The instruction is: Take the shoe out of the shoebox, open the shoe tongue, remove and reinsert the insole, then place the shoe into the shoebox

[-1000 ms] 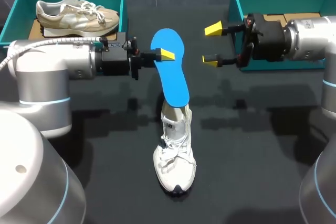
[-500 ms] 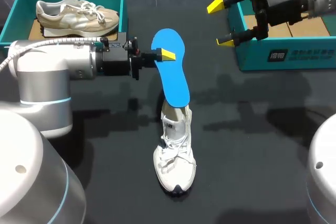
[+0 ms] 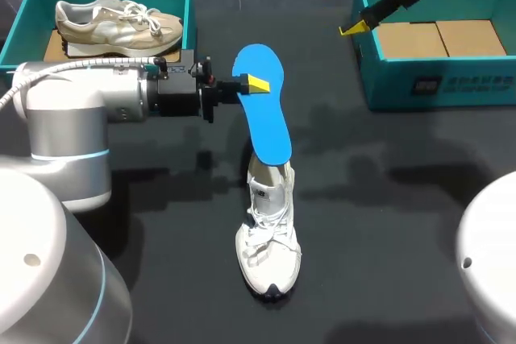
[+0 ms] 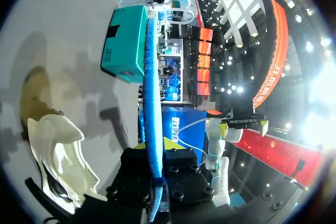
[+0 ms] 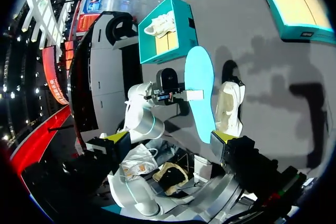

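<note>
A dark table (image 3: 161, 279) fills the head view, matte, with two teal boxes at its far corners.

Nearest me, the white shoe (image 3: 268, 239) sits upright mid-table, toe towards me, just as it did a second ago. The blue insole (image 3: 262, 102) is held in the air clear of the shoe, its lower end only overlapping the heel in the head view. My left gripper (image 3: 251, 84) comes in from the side and is clamped on the insole's upper part. In the left wrist view the insole (image 4: 151, 103) stands edge-on between the fingers. None of that has moved.

What changed is my right gripper (image 3: 332, 1). A second ago it hung just beside the insole, in front of the right box (image 3: 439, 86). Now it has lifted off to the table's far edge, fingers wide apart and holding nothing.

I judge the insole is out of the shoe and still to be reinserted, and with the right arm withdrawn the left must push it home alone.

At the far side, the right box is empty, showing its cardboard floor. The left box (image 3: 24, 6) holds a beige shoe (image 3: 117, 22).
</note>
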`<action>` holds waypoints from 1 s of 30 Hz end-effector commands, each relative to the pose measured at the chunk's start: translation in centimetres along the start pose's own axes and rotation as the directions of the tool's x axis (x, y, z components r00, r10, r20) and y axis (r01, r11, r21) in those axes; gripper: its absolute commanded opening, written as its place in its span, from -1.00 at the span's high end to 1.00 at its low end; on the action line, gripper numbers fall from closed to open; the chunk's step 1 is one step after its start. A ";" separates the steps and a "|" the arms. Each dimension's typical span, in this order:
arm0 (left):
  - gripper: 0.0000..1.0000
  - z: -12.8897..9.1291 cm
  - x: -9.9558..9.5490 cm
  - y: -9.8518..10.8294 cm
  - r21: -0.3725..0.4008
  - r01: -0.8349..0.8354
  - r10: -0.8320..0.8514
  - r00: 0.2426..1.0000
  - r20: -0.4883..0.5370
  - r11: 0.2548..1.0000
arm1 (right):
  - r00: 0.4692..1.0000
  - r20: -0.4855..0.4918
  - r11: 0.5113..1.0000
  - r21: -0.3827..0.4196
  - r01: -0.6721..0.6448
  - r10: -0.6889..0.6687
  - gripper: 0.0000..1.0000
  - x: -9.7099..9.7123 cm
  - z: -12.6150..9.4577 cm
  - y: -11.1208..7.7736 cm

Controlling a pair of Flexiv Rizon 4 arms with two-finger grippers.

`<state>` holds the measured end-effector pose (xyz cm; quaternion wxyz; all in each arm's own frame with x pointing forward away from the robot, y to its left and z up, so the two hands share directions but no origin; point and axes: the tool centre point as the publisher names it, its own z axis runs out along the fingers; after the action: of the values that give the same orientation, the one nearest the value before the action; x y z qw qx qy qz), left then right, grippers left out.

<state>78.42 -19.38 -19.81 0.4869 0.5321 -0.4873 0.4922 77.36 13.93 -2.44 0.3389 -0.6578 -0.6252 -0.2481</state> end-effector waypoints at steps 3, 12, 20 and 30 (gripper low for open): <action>1.00 0.1 -0.1 0.1 0.002 -0.001 0.001 1.000 -0.001 1.000 | 0.917 0.397 0.999 -0.045 -0.018 0.035 -1.00 1.4 0.1 -1.1; 1.00 0.1 -0.1 0.1 0.002 -0.001 0.001 1.000 -0.001 1.000 | 0.867 0.493 0.997 -0.065 -0.049 0.075 -1.00 2.3 0.7 -1.3; 1.00 0.1 -0.1 0.1 0.002 -0.001 0.001 1.000 -0.001 1.000 | 0.839 0.535 0.995 -0.073 -0.069 0.098 -1.00 2.6 1.4 -1.4; 1.00 0.1 -0.1 0.1 0.002 -0.001 0.001 1.000 -0.001 1.000 | 0.772 0.629 0.993 -0.116 -0.021 0.090 -1.00 4.2 3.2 -1.6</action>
<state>78.42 -19.39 -19.81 0.4869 0.5321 -0.4873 0.4923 75.99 18.07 -1.39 0.1249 -0.7327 -0.6647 -0.0758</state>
